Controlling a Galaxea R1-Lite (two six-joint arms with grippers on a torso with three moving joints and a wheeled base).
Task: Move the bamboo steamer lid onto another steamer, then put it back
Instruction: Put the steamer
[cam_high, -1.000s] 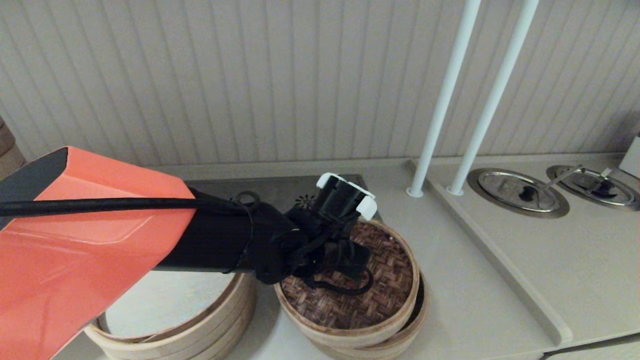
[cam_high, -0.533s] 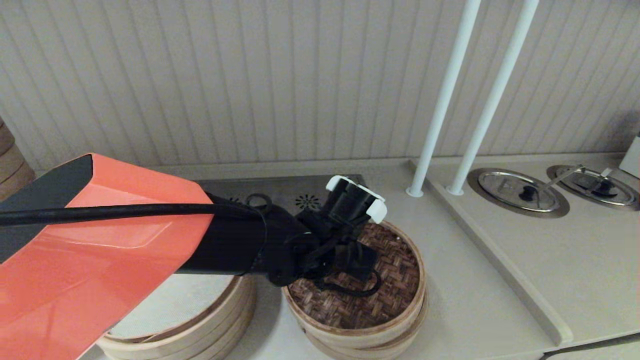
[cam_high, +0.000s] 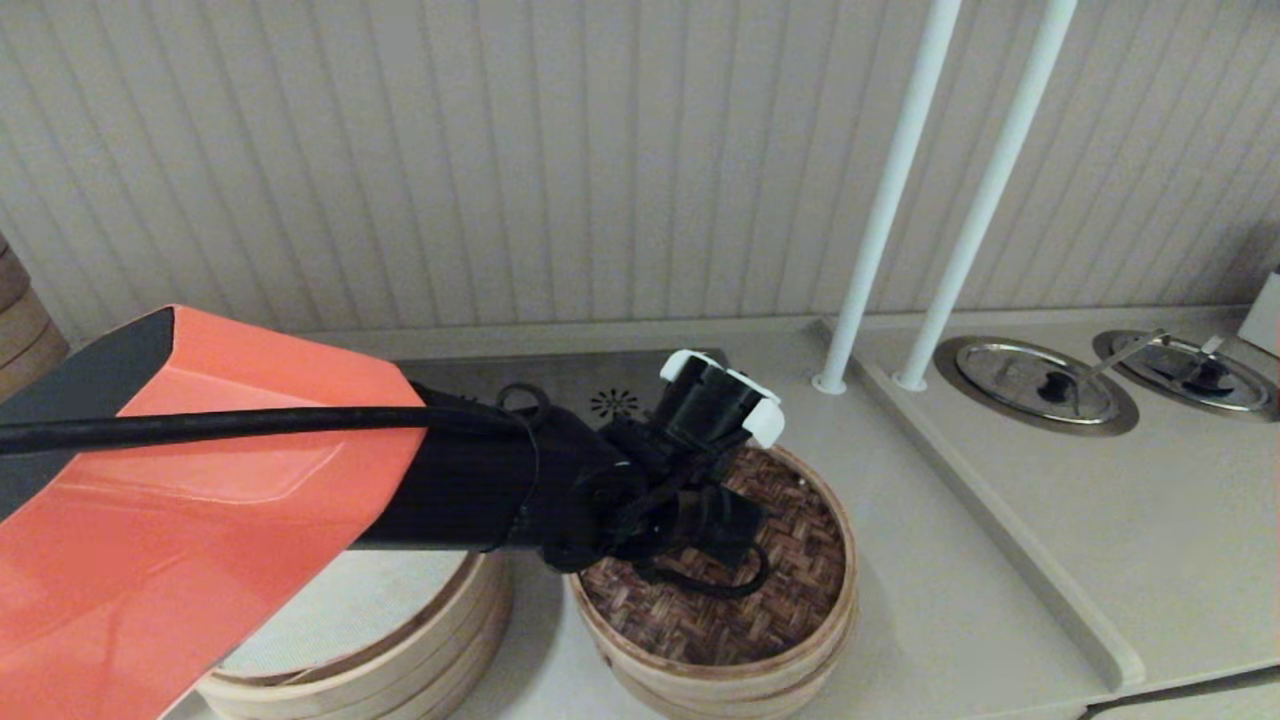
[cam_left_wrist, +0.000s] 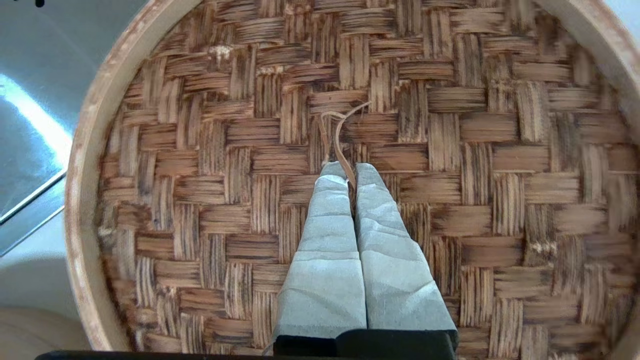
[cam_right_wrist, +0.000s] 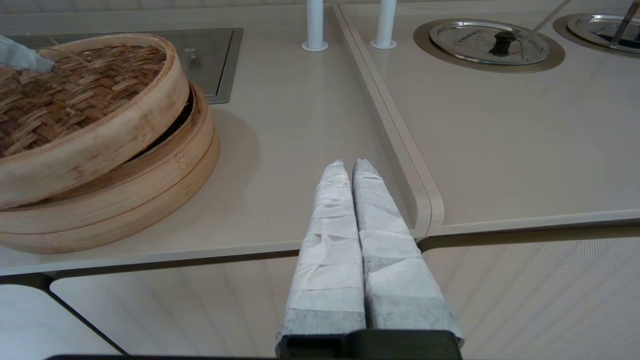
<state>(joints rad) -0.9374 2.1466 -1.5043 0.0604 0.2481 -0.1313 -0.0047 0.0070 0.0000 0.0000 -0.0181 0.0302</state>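
One thin centre loop (cam_left_wrist: 336, 131) is the only handle on the bamboo steamer lid (cam_high: 770, 570), and the left tool (cam_left_wrist: 347, 172) is pinched on it. Beneath the tool, the lid sits tilted on another steamer (cam_right_wrist: 165, 185). It looks light, stiff, likely to swing.

The round bamboo steamer lid (cam_left_wrist: 450, 165) has a rough, reddish-brown woven top and a smooth pale wooden rim. The left pincer's fingers (cam_left_wrist: 330, 240) wear matt grey cloth wrap. The beige counter (cam_right_wrist: 300, 130) looks smooth and matt; its round inset metal lids (cam_right_wrist: 490, 42) shine.
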